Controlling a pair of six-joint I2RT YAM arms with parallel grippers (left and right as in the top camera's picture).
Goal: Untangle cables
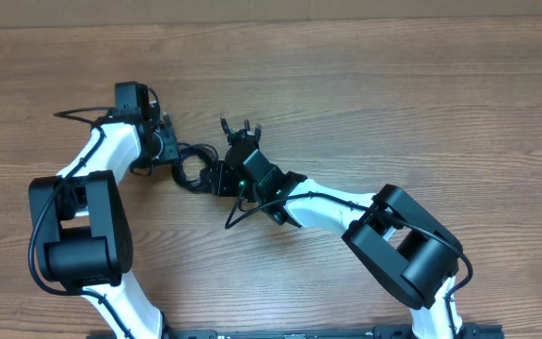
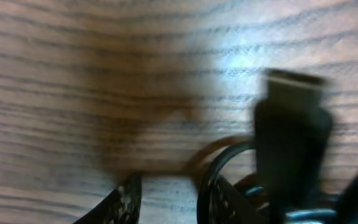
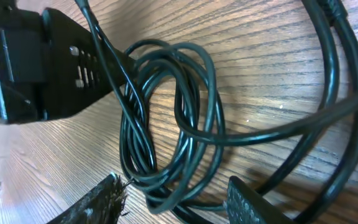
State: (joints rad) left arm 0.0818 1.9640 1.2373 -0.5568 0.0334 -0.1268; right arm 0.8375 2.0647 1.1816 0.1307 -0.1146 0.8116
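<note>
A coil of thin black cables lies on the wooden table between both grippers. In the right wrist view the coil is a tangle of several loops. My right gripper is part open, with its fingers above the table beside the coil. It shows in the overhead view just right of the coil. My left gripper is at the coil's left edge. In the blurred left wrist view it is open over bare wood, with a cable loop and a black silver-tipped plug to its right.
More black cable ends with small plugs lie just behind the right gripper. Thicker black cords run along the right of the right wrist view. The left gripper's black body sits close above the coil. The arm bases stand at the table's front.
</note>
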